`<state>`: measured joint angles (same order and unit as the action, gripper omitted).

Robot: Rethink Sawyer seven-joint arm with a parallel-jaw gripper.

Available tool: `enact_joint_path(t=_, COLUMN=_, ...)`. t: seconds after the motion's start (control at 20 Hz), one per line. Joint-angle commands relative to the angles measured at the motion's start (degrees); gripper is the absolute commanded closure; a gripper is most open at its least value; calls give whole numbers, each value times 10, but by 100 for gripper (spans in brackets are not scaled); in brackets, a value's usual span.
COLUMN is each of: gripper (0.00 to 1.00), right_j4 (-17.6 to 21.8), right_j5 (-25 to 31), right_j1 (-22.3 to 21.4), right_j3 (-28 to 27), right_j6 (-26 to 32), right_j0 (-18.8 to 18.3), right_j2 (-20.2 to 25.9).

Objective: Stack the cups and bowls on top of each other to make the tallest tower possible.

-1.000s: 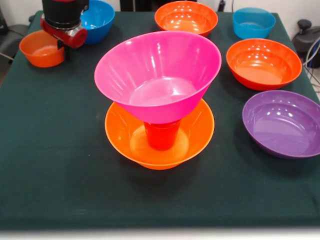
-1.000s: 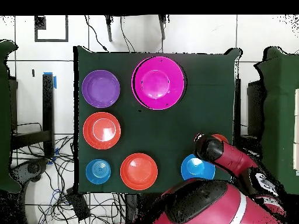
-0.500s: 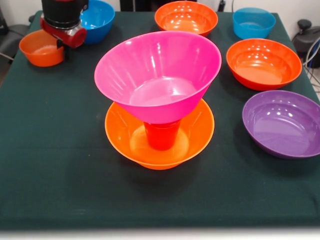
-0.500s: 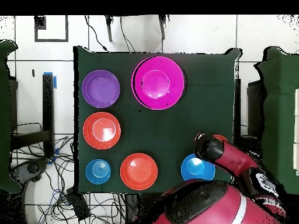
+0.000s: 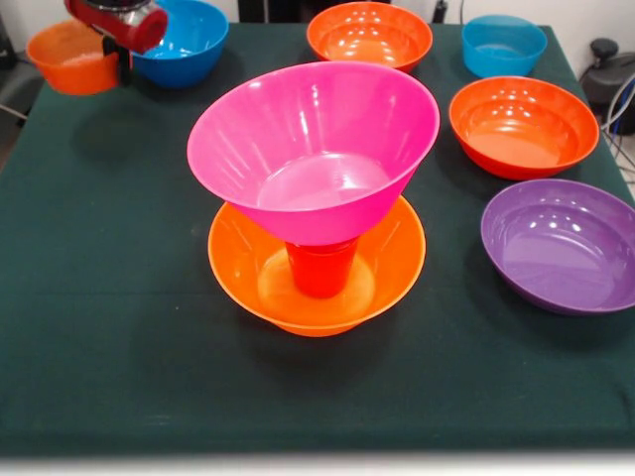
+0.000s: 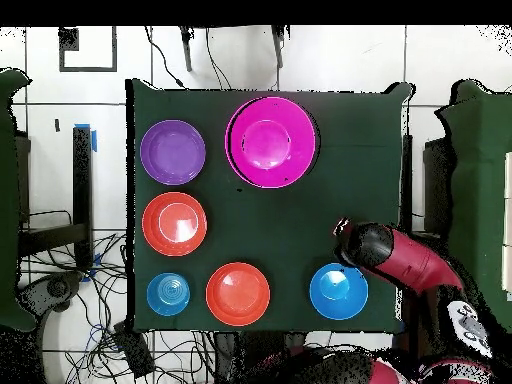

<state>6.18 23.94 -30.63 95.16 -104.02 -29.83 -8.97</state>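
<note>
- Lift seen: small orange bowl [image 5: 71, 58] now sits higher and further toward 11 o'clock in the front view than half a second ago, with a soft shadow on the desk [image 5: 109, 327] below it; judged off the cloth.
- Claw [image 5: 121, 50] has risen with it; only the red wrist end and one dark finger by the bowl's rim show at the top edge. Claw judged to be holding the small orange bowl by its rim; the second finger is hidden.
- Overhead view: arm [image 6: 400, 258] has swung, so the blue bowl [image 6: 338, 291] is fully uncovered; the small orange bowl is hidden under the arm there.
- Tower [image 5: 316, 198] unchanged at desk centre: yellow-orange bowl [image 5: 238, 263] as base, cup [image 5: 319, 268] standing in it, pink bowl [image 5: 313, 149] resting on the cup, tilted slightly.
- Loose on the desk, front view: orange-red bowl [image 5: 369, 35] at 12, small blue bowl [image 5: 503, 45] at 1, orange-red bowl [image 5: 523, 126] at 2, purple bowl [image 5: 562, 244] at 3.
- Meaning: pick-up step looks done; carry to the tower comes next. Tilted pink bowl on one narrow cup is a shaky seat, so a gentle, centred placement is wanted.
</note>
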Motion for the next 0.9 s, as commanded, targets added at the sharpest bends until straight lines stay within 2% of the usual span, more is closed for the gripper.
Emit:
enact_joint_path(t=0.05, gripper=100, right_j4=-24, right_j5=127, right_j1=-40, right_j3=-53, right_j6=-20, right_j0=36, right_j2=77)
enact_joint_path(t=0.9, gripper=100, right_j4=-66, right_j5=239, right_j1=-14, right_j3=-174, right_j6=-76, right_j0=106, right_j2=53)
